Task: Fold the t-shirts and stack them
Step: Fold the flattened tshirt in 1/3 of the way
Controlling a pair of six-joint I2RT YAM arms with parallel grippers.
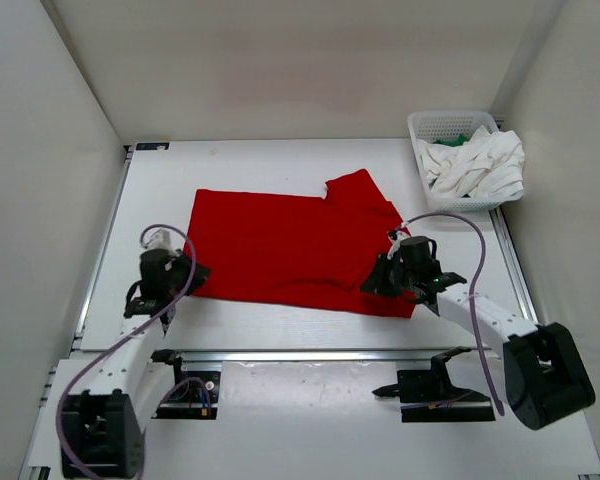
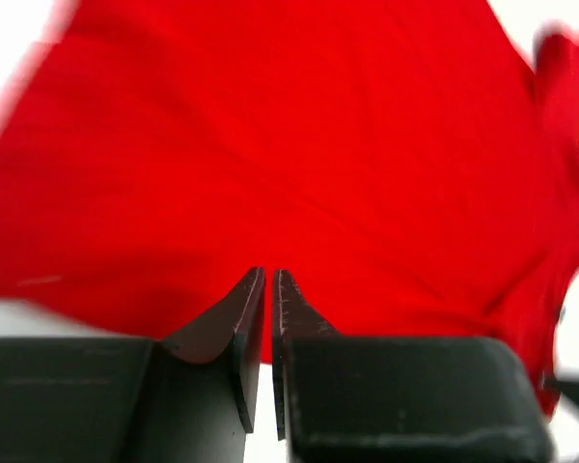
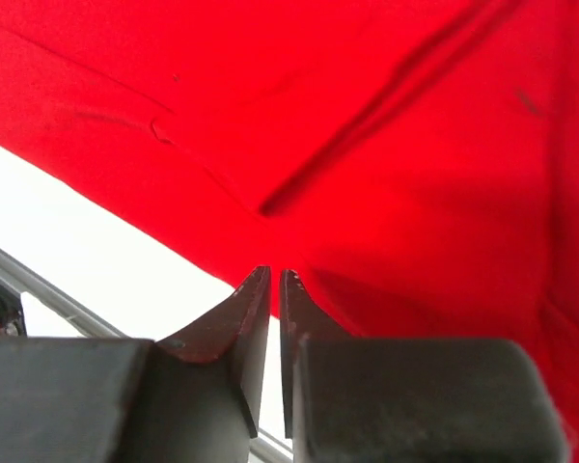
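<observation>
Looking down, we see the red t-shirt [image 1: 290, 250] spread flat on the tabletop [image 1: 280, 330]. The left claw [image 1: 187, 272] sits at its left edge, the right claw [image 1: 372, 283] at its near right corner. Both are narrowed to a slit, with no cloth visibly pinched.

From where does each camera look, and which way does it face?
Top external: above, behind the robot, looking down on the bright red cloth t-shirt; left arm, left gripper, right arm, right gripper show.
Left wrist: on the left arm, facing forward past its gripper.
Right wrist: same, on the right arm.
Shared: all see that t-shirt.
</observation>
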